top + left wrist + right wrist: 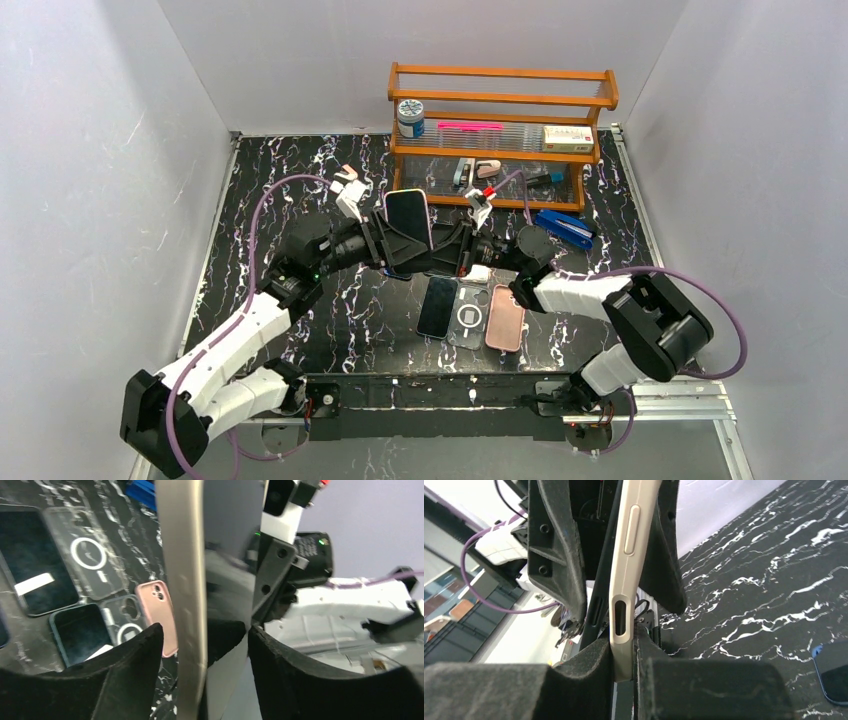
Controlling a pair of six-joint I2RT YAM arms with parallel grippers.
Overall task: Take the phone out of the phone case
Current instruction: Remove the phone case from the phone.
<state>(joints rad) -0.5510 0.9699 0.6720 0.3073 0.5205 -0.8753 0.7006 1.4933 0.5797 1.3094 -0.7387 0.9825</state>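
**Top external:** fixed, high above the near edge of the table (pixel 330 320), facing forward and down; distant, takes in all of it.

**Left wrist:** mounted behind the left gripper (pixel 205 630), facing out along its fingers (pixel 125 670) toward the right arm (pixel 340 610); very near.

**Right wrist:** mounted behind the right gripper (pixel 624 647), facing the opposite way, toward the left arm (pixel 499 545) (the pair look at each other); very near.

**Shared by all three:** the phone (pixel 408 215) raised between both grippers, plus patches of table.
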